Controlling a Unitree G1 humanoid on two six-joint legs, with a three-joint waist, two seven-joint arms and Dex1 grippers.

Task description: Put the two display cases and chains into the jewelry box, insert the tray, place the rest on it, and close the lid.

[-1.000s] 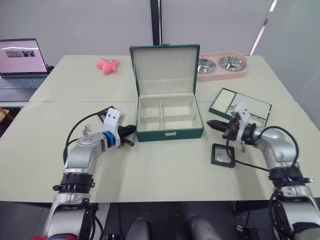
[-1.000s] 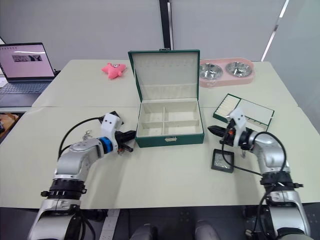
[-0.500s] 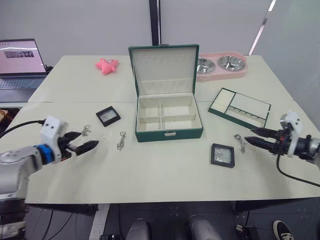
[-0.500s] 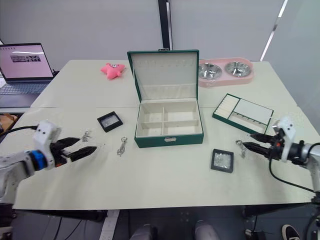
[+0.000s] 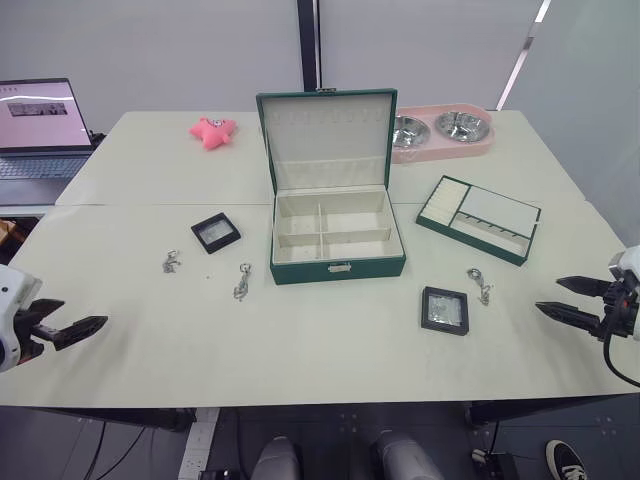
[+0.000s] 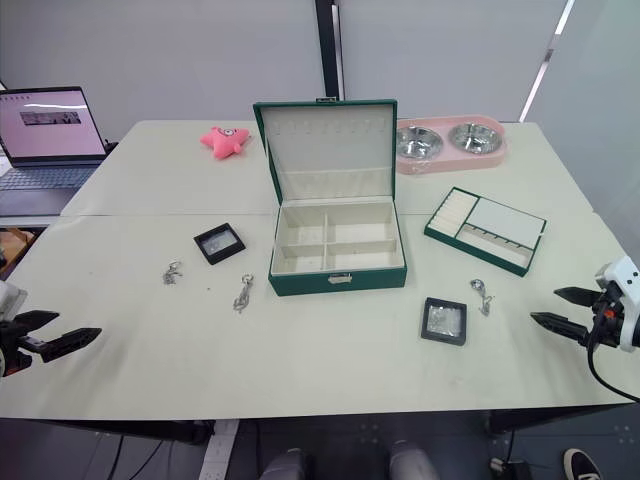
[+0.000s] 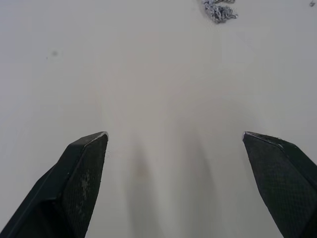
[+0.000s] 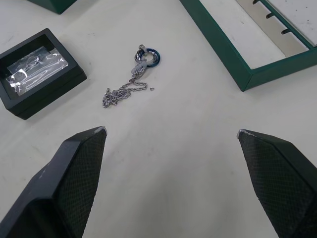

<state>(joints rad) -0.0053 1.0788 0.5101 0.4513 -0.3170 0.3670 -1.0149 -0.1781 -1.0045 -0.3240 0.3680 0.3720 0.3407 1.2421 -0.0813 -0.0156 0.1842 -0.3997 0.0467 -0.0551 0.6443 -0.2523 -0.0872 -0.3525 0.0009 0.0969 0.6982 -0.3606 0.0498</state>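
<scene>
Grippers both spread and empty: my left gripper [image 5: 72, 324] hangs at the table's [image 5: 330, 340] left edge, right gripper [image 5: 566, 299] at its right edge. Jewelry box [image 5: 336, 247] sits mid-table, lid [image 5: 327, 139] up (tray [image 5: 479, 219] to its right); display cases [image 5: 445, 309] [image 5: 216, 232] and chains [image 5: 479, 285] [image 5: 242, 281] [image 5: 171, 263] lie loose around it.

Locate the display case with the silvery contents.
The black-framed square display case with silvery contents lies on the table's right side, in front of the dark green jewelry box, beside a thin silver chain.
</scene>
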